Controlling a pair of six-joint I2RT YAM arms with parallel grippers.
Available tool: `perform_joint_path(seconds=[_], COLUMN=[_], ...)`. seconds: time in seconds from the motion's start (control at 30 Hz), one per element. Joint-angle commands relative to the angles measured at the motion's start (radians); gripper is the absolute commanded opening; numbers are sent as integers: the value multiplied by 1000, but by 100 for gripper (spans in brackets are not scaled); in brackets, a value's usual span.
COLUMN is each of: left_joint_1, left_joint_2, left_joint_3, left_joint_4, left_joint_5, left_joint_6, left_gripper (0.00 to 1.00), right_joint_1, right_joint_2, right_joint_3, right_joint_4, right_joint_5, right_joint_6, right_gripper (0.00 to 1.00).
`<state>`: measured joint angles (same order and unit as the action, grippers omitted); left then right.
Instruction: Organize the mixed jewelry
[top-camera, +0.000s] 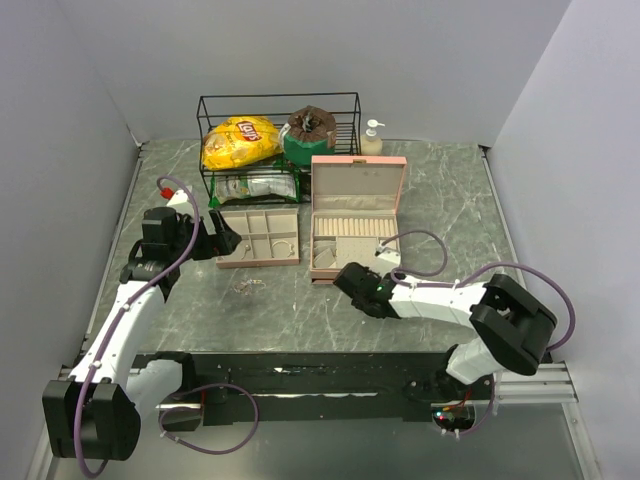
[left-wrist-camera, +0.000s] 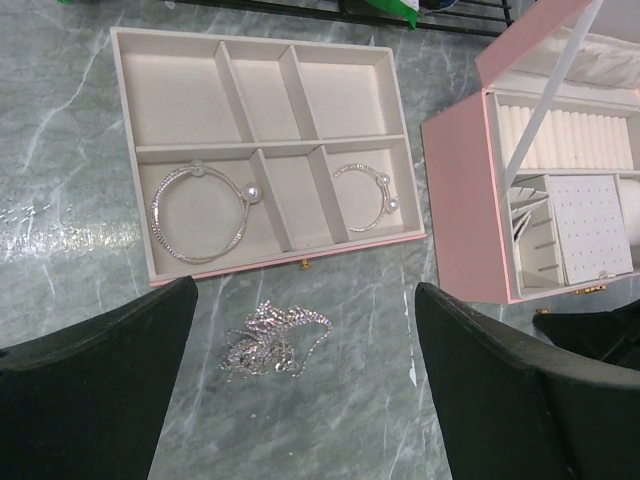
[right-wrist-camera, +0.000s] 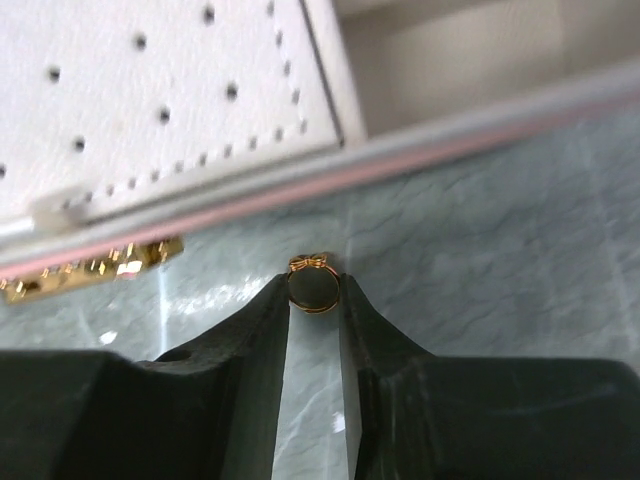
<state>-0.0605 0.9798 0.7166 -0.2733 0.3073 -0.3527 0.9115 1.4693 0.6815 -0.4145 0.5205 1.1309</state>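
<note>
A small gold ring (right-wrist-camera: 313, 288) with a bow on top stands pinched between my right gripper's (right-wrist-camera: 314, 292) fingertips, just above the marble in front of the pink box's front edge (right-wrist-camera: 250, 195). In the top view that gripper (top-camera: 346, 276) sits at the open pink box (top-camera: 355, 225). A tangled silver chain (left-wrist-camera: 272, 345) lies on the marble below the beige tray (left-wrist-camera: 170, 100). My left gripper (left-wrist-camera: 305, 290) hovers open above the chain, apart from it. In the tray lie a large pearl-tipped bangle (left-wrist-camera: 157, 215) and a smaller one (left-wrist-camera: 380, 180).
A black wire basket (top-camera: 278, 100) at the back holds a yellow chip bag (top-camera: 240, 140) and a green-and-brown item (top-camera: 308, 135). A soap bottle (top-camera: 372, 138) stands beside it. The box's gold clasp (right-wrist-camera: 90, 270) is left of the ring.
</note>
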Motion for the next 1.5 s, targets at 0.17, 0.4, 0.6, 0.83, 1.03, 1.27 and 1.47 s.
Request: perform_joint_path(seconds=[0.17,0.4,0.6,0.83,1.03,1.27,1.47], left_joint_1=[-2,-2,-2,-2,-2,-2,-2], left_joint_2=[8,19,22,14,3,-4,-4], left_joint_3=[37,38,41,41,38,35,35], left_joint_4=[28,25,20,20,23,25,26], left_joint_5=[26,27,23,19,18,23,24], left_joint_6=[11,12,15,17,18,20,21], left_gripper=[96,96,96,96,96,96,96], right_joint_1=[76,118,136,179,162,23,21], right_joint_2=[-35,17,14,-38,-145,-208,-158], right_joint_3=[-131,-33,39,115,23,-59,-30], right_joint_4=[-59,-121,-165,-159,75,290,306], right_joint_5=[-358,-346,-266,-84,-66,-393,-505], right_joint_6=[337,337,242,-46,-500,-770,-876], right_gripper=[30,39,47,50,50,50,49])
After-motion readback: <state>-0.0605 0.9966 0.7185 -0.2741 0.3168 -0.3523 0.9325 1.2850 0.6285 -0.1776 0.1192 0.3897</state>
